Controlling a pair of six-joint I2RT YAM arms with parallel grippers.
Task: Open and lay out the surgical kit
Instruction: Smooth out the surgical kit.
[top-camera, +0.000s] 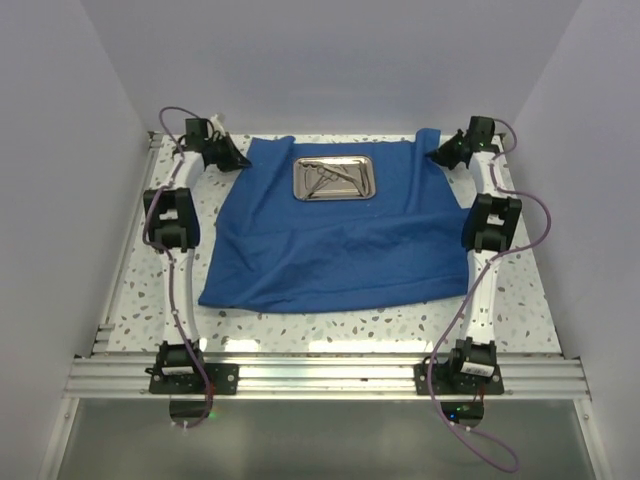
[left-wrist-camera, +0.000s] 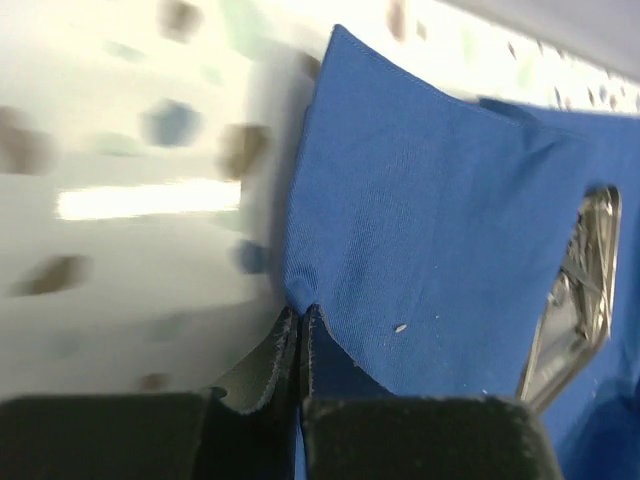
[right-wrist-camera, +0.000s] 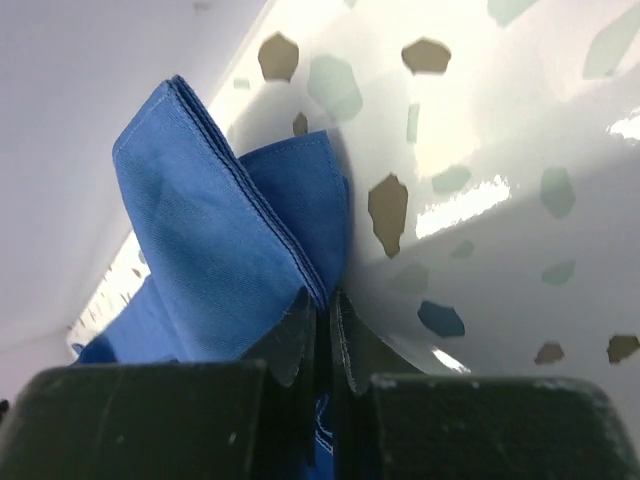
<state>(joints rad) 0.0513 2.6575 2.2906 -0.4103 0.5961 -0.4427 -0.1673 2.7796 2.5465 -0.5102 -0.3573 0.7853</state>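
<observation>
**Both far corners of the royal-blue cloth wrap (top-camera: 330, 235) are pinched, ready to be drawn flat.**

The wrap lies spread over the middle of the bench, rumpled along its near edge. The small shiny rectangular steel tray (top-camera: 335, 190) sits on its far half, with thin steel instruments (top-camera: 325, 175) inside. My left gripper (top-camera: 242, 163) is pressed together on the cloth's far-left edge. My right gripper (top-camera: 433, 153) pinches the far-right corner, where the fabric is doubled into several layers. I judge I should draw both corners outward, low, evenly and slowly over the speckled white bench (top-camera: 330, 325), so the tray rides flat and its instruments stay put. The folded right corner may need easing loose, and a lopsided tug could drag the tray sideways.
</observation>
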